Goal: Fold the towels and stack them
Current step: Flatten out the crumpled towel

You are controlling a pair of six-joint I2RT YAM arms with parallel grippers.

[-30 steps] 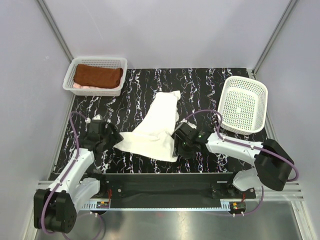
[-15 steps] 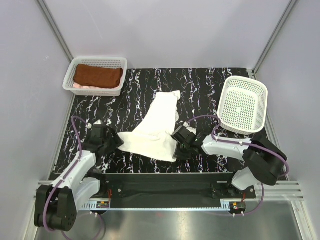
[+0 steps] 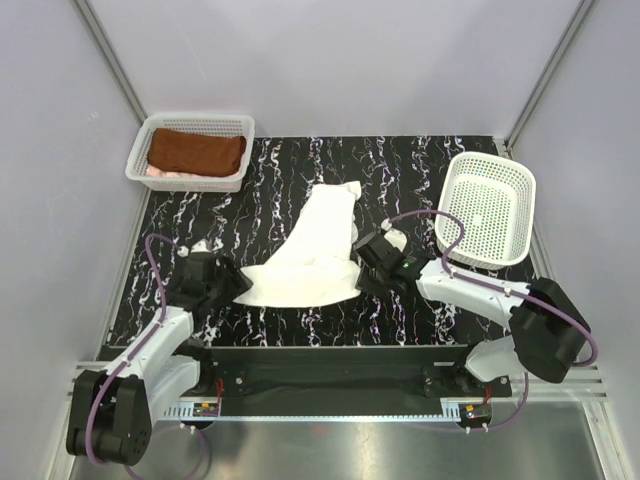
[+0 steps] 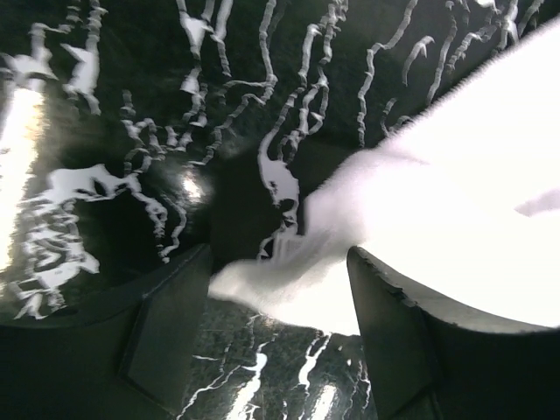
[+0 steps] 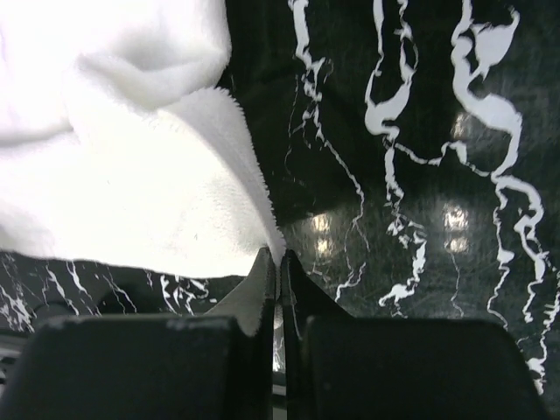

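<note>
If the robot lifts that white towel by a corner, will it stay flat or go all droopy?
Probably droopy: the white towel lies in soft folds and bumps. It looks thin, so likely light. Its fuzzy corner, pinched by the right gripper, probably won't slip out.

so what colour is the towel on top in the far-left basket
The towel is rust-brown, clearest in the top external view.

Overhead camera plus two wrist cameras
The top one looks down from the near side; both wrist ones sit close over the table [image 3: 260, 180], all sharing the white towel [image 3: 310, 255].
</note>
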